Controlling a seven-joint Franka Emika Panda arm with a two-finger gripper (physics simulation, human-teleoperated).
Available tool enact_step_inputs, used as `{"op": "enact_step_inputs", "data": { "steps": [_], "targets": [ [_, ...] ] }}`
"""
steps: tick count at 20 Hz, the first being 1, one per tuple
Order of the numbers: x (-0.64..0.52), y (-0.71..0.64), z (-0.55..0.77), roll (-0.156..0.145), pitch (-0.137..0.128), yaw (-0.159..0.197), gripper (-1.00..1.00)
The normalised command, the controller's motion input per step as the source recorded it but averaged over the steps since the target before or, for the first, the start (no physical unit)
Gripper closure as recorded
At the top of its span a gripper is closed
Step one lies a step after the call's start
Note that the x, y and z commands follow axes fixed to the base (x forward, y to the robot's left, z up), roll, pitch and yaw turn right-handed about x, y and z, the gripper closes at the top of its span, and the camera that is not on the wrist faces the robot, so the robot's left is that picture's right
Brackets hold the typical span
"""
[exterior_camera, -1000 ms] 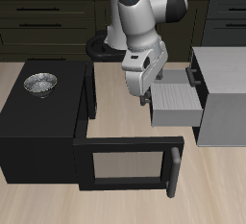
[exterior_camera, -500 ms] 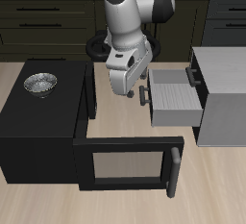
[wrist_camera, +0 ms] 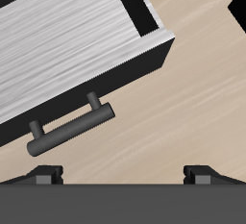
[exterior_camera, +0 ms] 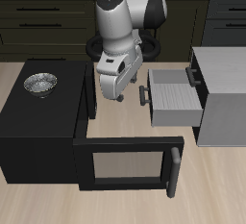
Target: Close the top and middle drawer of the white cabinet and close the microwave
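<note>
The white cabinet (exterior_camera: 223, 91) stands beside the table's edge. One of its drawers (exterior_camera: 175, 98) is pulled far out, and its dark bar handle (exterior_camera: 144, 95) (wrist_camera: 72, 130) faces the microwave. Above it sits a second drawer front with its handle (exterior_camera: 195, 74), much closer to the cabinet. The black microwave (exterior_camera: 38, 136) has its door (exterior_camera: 125, 162) swung wide open toward the table's front edge. My gripper (exterior_camera: 115, 95) (wrist_camera: 123, 175) hangs open over the bare wood between the drawer handle and the microwave. Nothing is between its fingertips (wrist_camera: 43, 175).
A metal bowl (exterior_camera: 40, 82) rests on top of the microwave. The open microwave door's handle (exterior_camera: 176, 170) sticks out near the cabinet's front corner. Dark background cabinets line the back.
My gripper has drawn away from the pulled-out drawer's handle, sideways toward the microwave. The drawer and the microwave door stay where they were.
</note>
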Motion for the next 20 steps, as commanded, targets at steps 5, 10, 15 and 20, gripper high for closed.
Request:
{"op": "enact_step_inputs", "data": {
  "steps": [5, 10, 15, 20],
  "targets": [
    [0.03, -0.05, -0.17, -0.008, 0.02, 0.018, -1.0],
    [0.02, -0.09, -0.26, -0.005, 0.039, 0.016, -1.0],
    [0.08, -0.1, -0.27, -0.025, 0.027, 0.014, -1.0],
    [0.02, 0.01, -0.19, 0.0, 0.02, -0.001, -1.0]
  ]
}}
